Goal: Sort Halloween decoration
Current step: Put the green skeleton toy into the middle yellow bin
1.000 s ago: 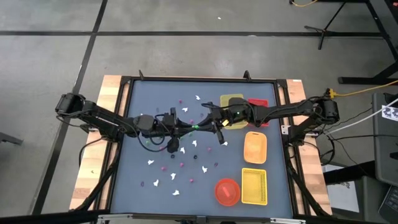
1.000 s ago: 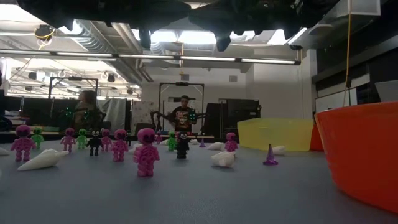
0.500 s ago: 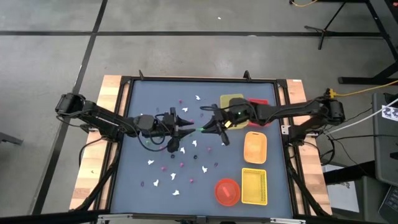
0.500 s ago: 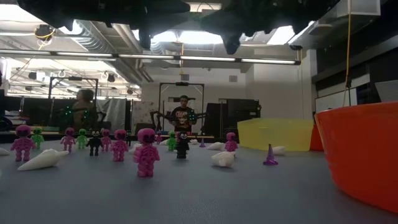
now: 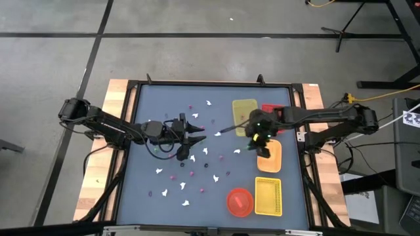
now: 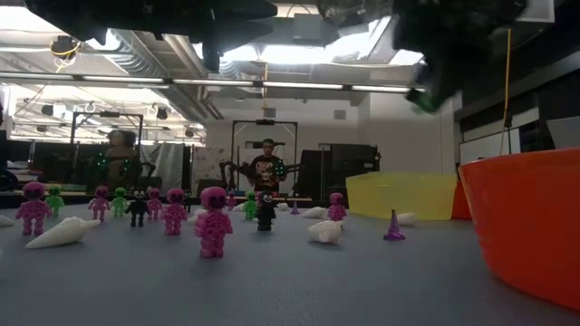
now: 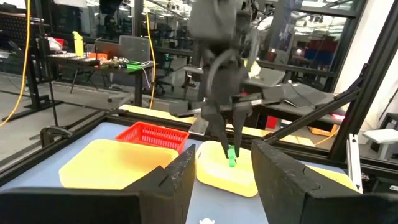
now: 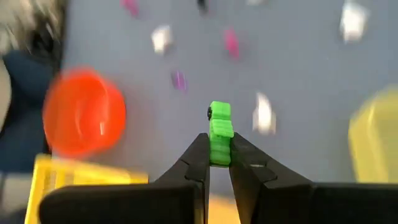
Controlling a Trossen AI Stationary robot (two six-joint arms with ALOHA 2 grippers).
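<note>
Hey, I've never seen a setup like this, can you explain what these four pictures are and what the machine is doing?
It is a robot with two dark arms working over a blue-grey table. One picture looks straight down from above, one looks level across the tabletop, and two come from cameras on the arms' wrists.

Scattered on the table are little Halloween figures: pink, green and black figures, white ghost-like shapes and a purple cone. On the right side sit a yellow tray, a red basket, an orange tray, a yellow basket and a round orange bowl.

The right gripper pinches a small green figure between its fingers, just beside the orange tray. The left gripper hangs open over the middle of the table, holding nothing.
</note>
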